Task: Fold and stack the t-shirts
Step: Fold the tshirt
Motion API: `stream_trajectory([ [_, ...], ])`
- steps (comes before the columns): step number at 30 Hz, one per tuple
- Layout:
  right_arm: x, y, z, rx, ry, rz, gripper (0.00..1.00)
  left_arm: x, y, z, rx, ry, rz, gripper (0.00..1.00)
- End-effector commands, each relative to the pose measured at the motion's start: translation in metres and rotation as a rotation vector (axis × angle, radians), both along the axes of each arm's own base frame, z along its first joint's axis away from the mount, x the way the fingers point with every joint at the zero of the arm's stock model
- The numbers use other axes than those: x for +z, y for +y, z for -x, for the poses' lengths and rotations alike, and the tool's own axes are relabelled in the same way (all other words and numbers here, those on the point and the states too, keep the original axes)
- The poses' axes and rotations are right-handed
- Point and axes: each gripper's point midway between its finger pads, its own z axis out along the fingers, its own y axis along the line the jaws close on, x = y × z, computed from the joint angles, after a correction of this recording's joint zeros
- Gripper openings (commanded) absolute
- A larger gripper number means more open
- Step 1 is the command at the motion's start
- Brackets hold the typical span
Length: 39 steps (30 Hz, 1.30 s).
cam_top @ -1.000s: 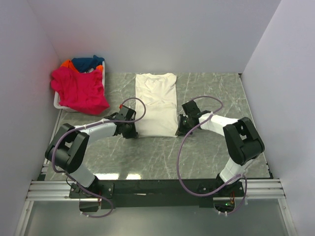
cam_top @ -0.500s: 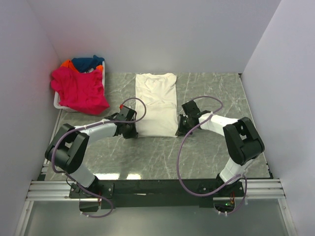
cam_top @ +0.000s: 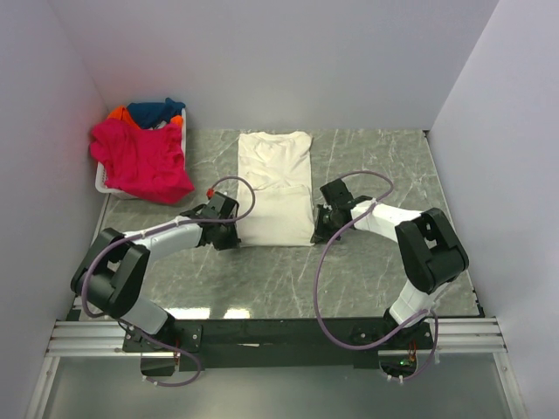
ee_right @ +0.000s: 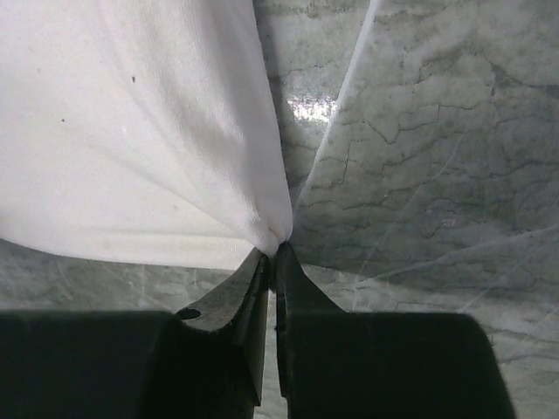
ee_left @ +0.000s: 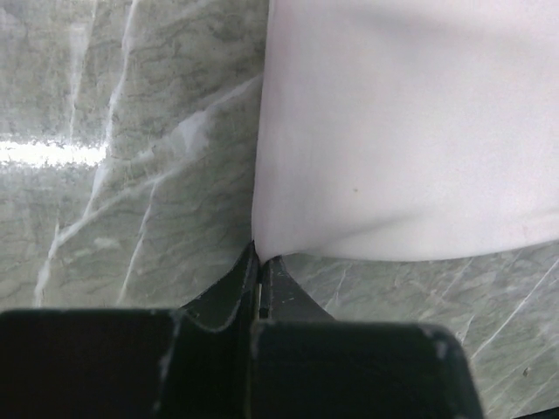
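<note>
Left hand (ee_left: 258,255) and right hand (ee_right: 273,254) pinch the cream t-shirt (cam_top: 275,185), probably its hem corners.

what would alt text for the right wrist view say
The right gripper, shut, pinches one corner of a cream t-shirt that lies on a grey-green marbled table. The cloth puckers toward the pinch, and a glare spot shows on the table just beyond it.

The left arm (cam_top: 162,236) has folded slightly more. Its elbow now sits nearer the left side of the bench (cam_top: 376,166). The left gripper (cam_top: 234,239) has slid a little to the left. The near left corner of the cream t-shirt (cam_top: 275,183) went with it, so the shirt's near edge looks a bit wider. The right gripper (cam_top: 316,236) may have moved a tiny bit, but that is hard to tell.
</note>
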Motion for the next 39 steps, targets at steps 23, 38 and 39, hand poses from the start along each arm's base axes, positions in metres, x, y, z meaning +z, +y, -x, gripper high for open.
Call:
stream_trajectory([
  [23,0.085,-0.030,0.047,-0.001,-0.088,0.075,0.00,0.075,0.006,0.071,-0.127,0.060,0.125,0.00],
  [38,0.127,-0.024,0.136,-0.019,-0.014,0.025,0.00,0.130,0.012,0.131,-0.119,0.126,0.271,0.00],
  [39,0.133,-0.024,0.138,-0.025,-0.021,0.011,0.00,0.139,0.009,0.130,-0.122,0.114,0.295,0.01],
])
